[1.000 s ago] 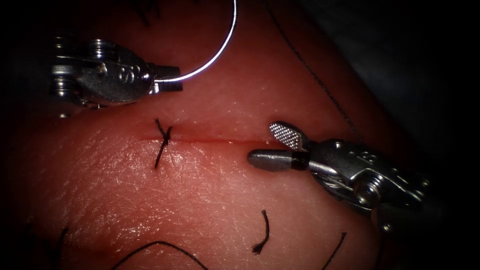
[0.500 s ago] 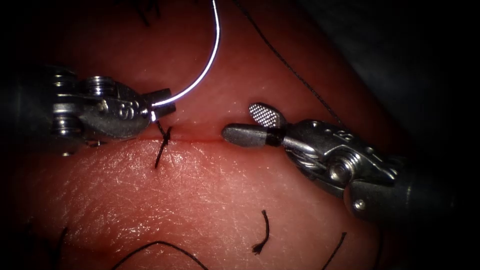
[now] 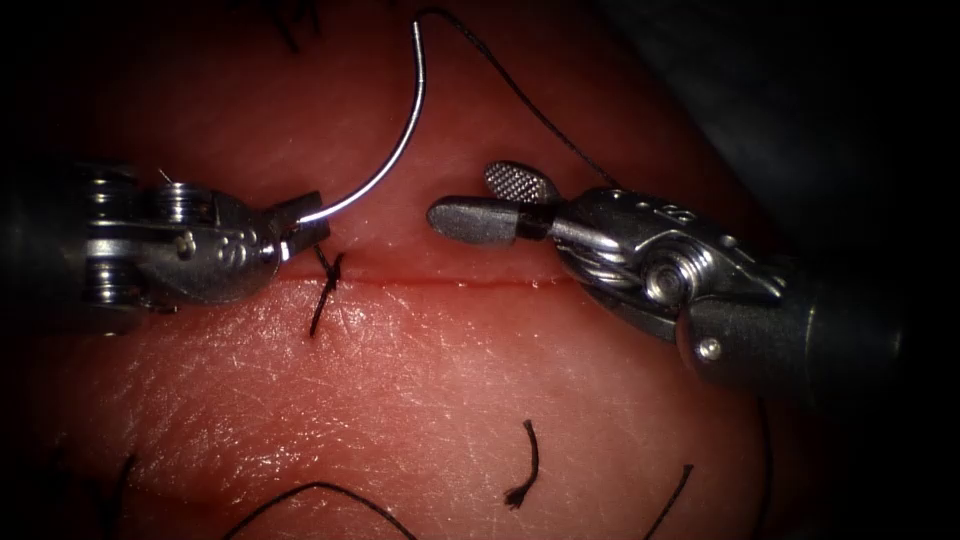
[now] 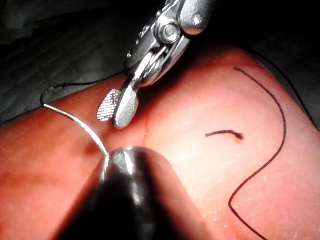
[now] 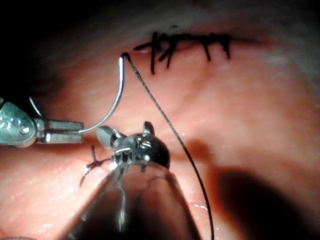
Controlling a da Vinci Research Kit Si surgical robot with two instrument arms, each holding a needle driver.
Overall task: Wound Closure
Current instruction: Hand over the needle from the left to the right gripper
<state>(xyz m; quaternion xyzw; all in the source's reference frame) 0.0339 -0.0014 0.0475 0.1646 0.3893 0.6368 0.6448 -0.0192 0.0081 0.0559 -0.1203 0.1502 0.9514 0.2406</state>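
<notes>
My left tool is shut on the curved needle, gripping the end away from the thread, just beside the knotted stitch at the left end of the cut. The needle arcs upward, clear of the tissue. Black thread leaves its upper end and runs down behind my right tool, which is open and holds nothing, close to the needle's right. In the left wrist view the needle meets my shaft near the right tool. The right wrist view shows the left tool holding the needle.
Cut thread ends and a longer loose strand lie on the near tissue. A row of older dark stitches crosses the tissue beyond the needle. A short thread piece and a long curl lie in the left wrist view.
The left tool has come down to the stitch with the needle, which has swung more upright. The open right tool has moved up and left across the cut toward the needle.
</notes>
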